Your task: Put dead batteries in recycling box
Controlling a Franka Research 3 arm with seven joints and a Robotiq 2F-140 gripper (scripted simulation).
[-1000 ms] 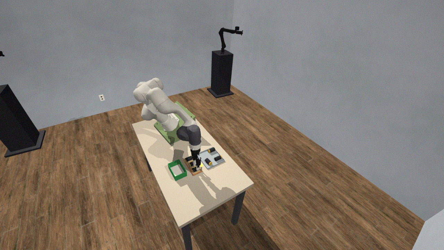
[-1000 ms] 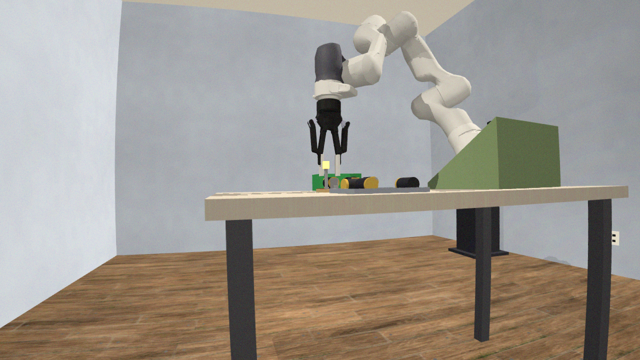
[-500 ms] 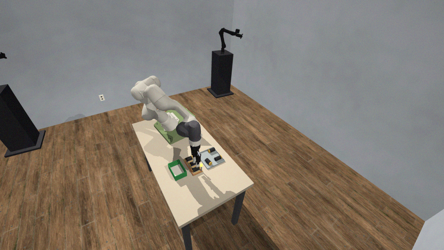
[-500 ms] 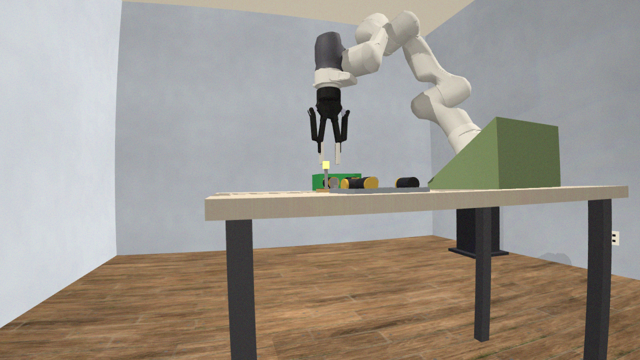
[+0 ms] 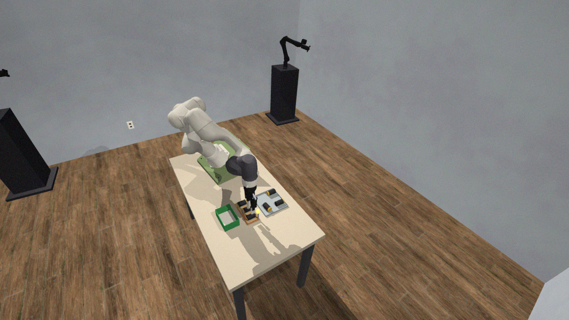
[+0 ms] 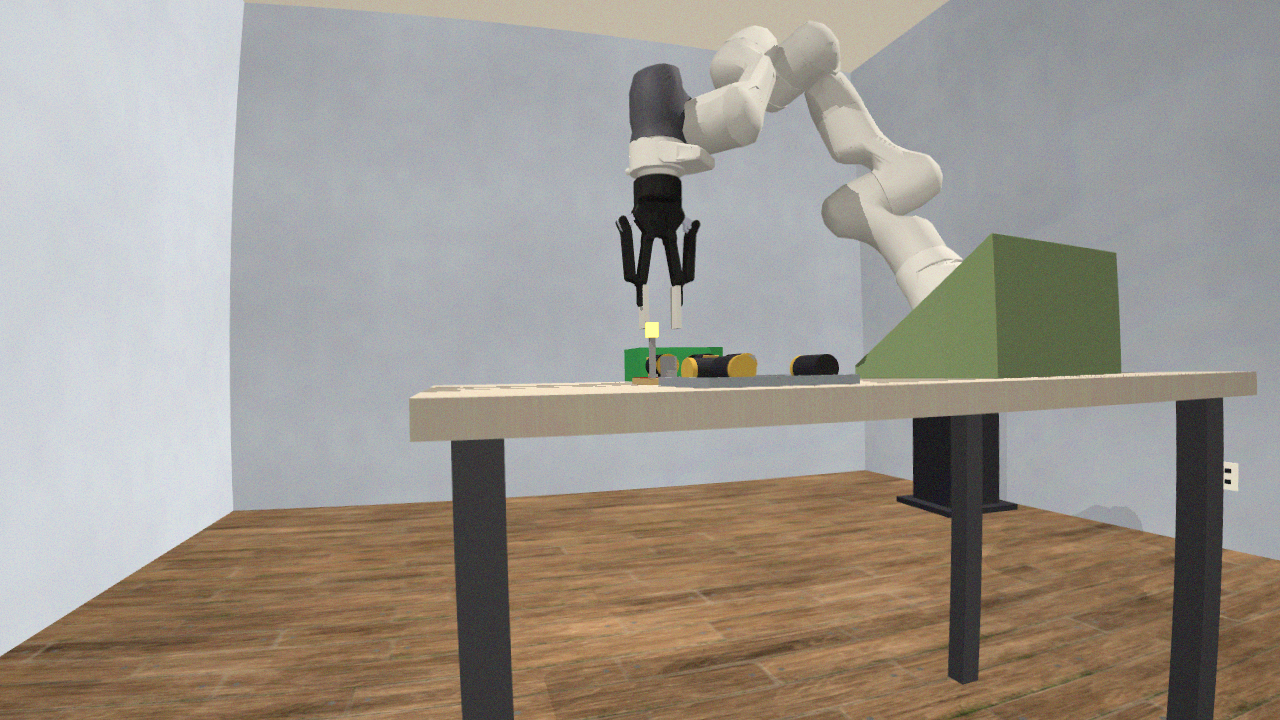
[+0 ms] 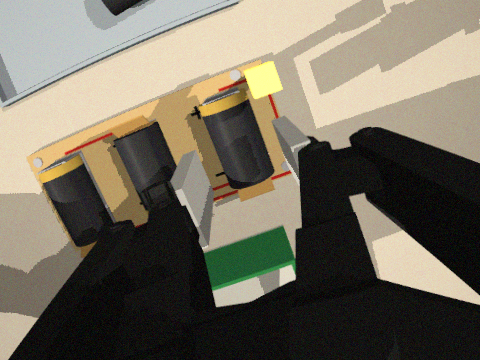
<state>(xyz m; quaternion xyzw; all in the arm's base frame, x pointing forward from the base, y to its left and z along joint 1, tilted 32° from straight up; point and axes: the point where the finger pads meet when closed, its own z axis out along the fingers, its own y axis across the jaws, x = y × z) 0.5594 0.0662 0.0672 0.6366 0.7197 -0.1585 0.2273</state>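
Observation:
A tan battery holder [image 7: 176,107] [image 5: 245,218] carries three black batteries with gold ends [image 7: 236,136] [image 7: 147,156] [image 7: 74,196], and a lit yellow bulb [image 7: 263,79] [image 5: 258,210] [image 6: 651,329] stands at its corner. Three more batteries [image 5: 271,192] [image 5: 280,202] [image 5: 266,206] lie on a grey tray [image 5: 275,211] [image 7: 67,54] [image 6: 760,380]. The green recycling box [image 5: 230,227] [image 6: 693,353] [image 7: 250,260] stands upright beside the holder. My gripper [image 5: 250,206] [image 6: 660,317] [image 7: 242,157] hangs above the holder near the bulb, fingers partly apart with nothing between them.
The arm's green wedge base [image 6: 1011,313] [image 5: 216,175] sits at the back of the table. The table edge [image 6: 716,407] runs close in front of the holder and tray. Black pedestals stand on the floor away from the table.

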